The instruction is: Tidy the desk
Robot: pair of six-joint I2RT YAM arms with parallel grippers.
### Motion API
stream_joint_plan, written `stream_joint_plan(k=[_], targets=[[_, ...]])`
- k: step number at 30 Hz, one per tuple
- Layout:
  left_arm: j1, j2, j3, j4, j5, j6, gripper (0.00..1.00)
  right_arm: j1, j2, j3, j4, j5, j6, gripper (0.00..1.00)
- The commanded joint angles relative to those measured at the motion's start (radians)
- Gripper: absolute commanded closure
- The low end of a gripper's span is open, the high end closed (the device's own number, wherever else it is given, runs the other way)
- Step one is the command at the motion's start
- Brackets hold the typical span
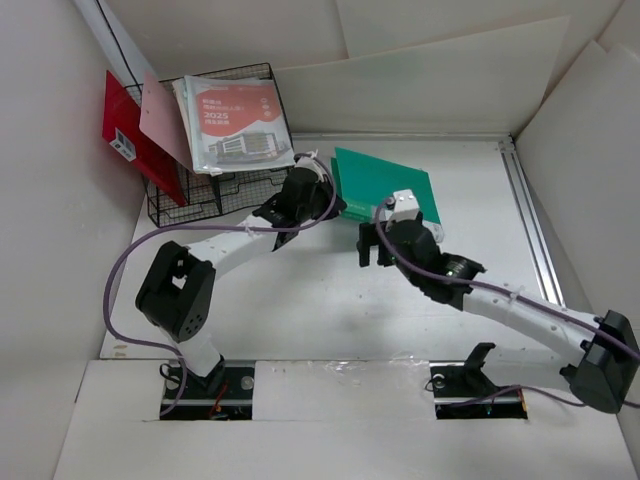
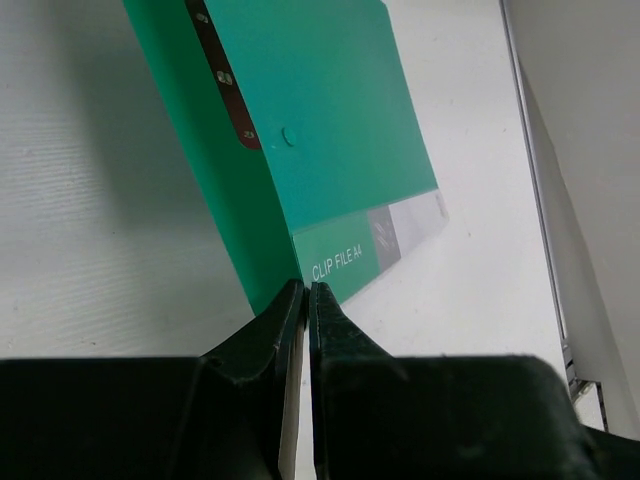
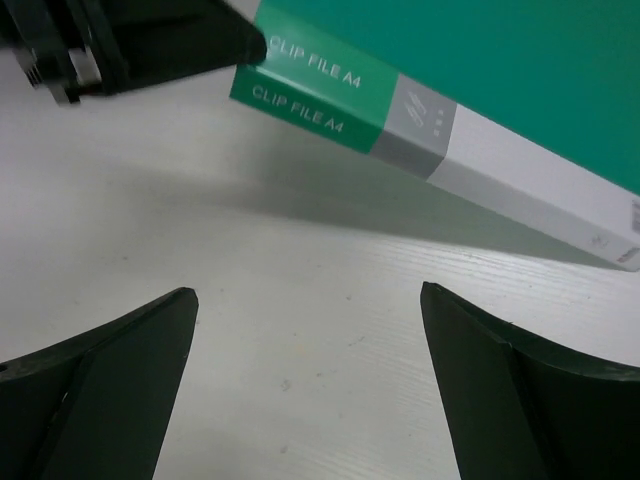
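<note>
Centrally, the desk (image 1: pixel 330 300) lay flat beneath both arms, its metal rail (image 1: pixel 530 220) running along the right side. A green clip file (image 2: pixel 330 130) sat tilted on its far half, one edge raised and throwing a shadow. The left gripper (image 2: pixel 307 290) had its jaws pressed almost together on the file's near corner. The right gripper (image 3: pixel 308 292) hung over bare tabletop just beside the file, jaws wide apart. A wire basket (image 1: pixel 215 185) of booklets stood at the far left corner.

Overhead; wrist cams near desk (image 1: pixel 300 310), folder (image 1: pixel 378 175)
</note>
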Motion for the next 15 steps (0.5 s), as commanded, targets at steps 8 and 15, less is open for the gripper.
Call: stream_joint_plan(k=[8,15], targets=[[0.014,-0.081,0.128,-0.045,0.068,0.048,1.00,0.085,0.176,0.057,0.150,0.375,-0.305,0.01],[0.024,-0.092,0.148,-0.055,0.126,0.039,1.00,-0.045,0.231,0.115,0.309,0.247,-0.453,0.01]])
